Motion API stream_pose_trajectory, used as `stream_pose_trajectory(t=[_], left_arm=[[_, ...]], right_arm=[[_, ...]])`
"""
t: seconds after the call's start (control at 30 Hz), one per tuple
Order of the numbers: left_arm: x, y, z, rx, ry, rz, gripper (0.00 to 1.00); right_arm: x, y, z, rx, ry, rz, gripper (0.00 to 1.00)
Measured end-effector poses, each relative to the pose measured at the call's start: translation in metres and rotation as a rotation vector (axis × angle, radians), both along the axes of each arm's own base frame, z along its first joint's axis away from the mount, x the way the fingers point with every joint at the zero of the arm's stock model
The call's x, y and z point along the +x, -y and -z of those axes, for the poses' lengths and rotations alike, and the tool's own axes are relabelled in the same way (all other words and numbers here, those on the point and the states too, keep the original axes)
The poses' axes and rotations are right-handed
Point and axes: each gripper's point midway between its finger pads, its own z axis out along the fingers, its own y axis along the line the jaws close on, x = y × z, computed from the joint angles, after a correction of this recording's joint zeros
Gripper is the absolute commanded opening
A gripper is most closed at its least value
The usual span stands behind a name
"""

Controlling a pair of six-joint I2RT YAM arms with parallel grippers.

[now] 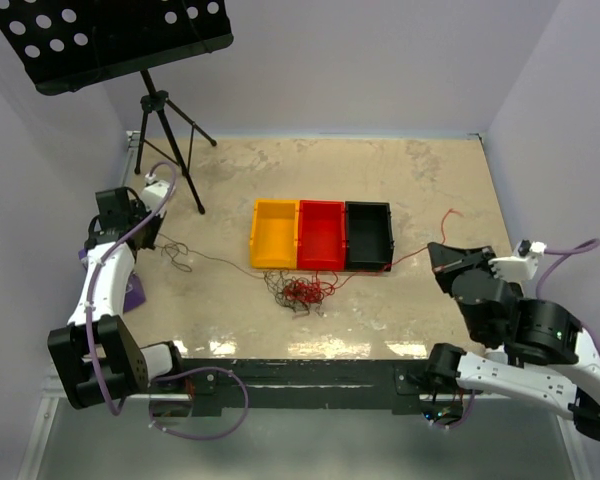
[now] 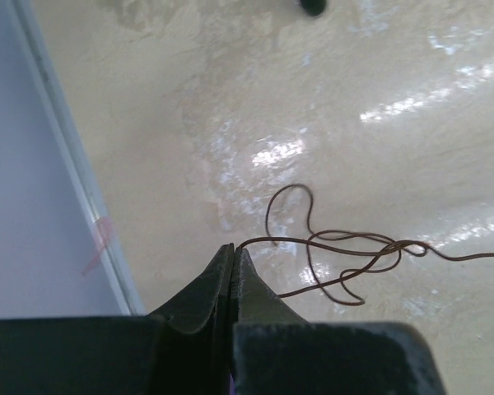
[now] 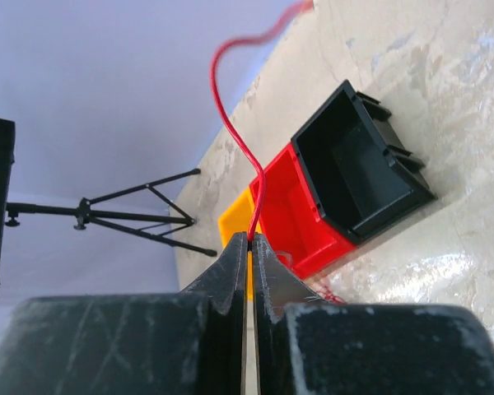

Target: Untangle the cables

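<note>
Nearest to you, both hands are shut, each pinching one thin wire. Your left hand (image 2: 233,257) grips the end of a dark brown cable (image 2: 399,245), which curls in loose loops just beside the fingertips. Your right hand (image 3: 249,243) grips a red cable (image 3: 229,123), and its free end rises above the fingers. Both wires run inward to the knot (image 1: 300,290), which lies on the bench (image 1: 400,180) between the two arms, just in front of the bins.

The main risk, I think, is a too strong pull outward. The knot may tighten instead of opening, or such a thin wire may slip out from the fingers. A pull can also drag the knot against the yellow bin (image 1: 275,235) or the red bin (image 1: 321,235) and shift them. The red cable passes close by the corner of the black bin (image 1: 368,235) and could catch there.

For room: your left hand is near the left edge of the bench, with the wall just beyond, so there is little travel outward. The right hand also has a wall near. Open bench lies in front of the knot and behind the bins. The tripod (image 1: 170,130) stands at the back left, and one leg comes down not far from your left hand.
</note>
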Motion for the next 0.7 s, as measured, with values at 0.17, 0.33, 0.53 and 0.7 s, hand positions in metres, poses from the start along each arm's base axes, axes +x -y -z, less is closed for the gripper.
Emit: stream_pose_trajectory(t=[0.17, 0.33, 0.53, 0.7], left_arm=[[-0.006, 0.026, -0.001, -0.088, -0.014, 0.110, 0.00], [-0.004, 0.038, -0.030, -0.121, 0.058, 0.162, 0.00], [0.009, 0.036, -0.057, -0.138, 0.136, 0.121, 0.00], [0.008, 0.039, -0.055, -0.157, 0.127, 0.128, 0.01]], right_arm=[[0.003, -0.002, 0.000, -0.052, -0.005, 0.003, 0.00], [0.006, -0.014, 0.028, -0.141, -0.065, -0.015, 0.00], [0.005, 0.005, -0.024, -0.062, 0.024, 0.034, 0.00], [-0.001, 0.043, -0.098, 0.043, 0.155, 0.129, 0.00]])
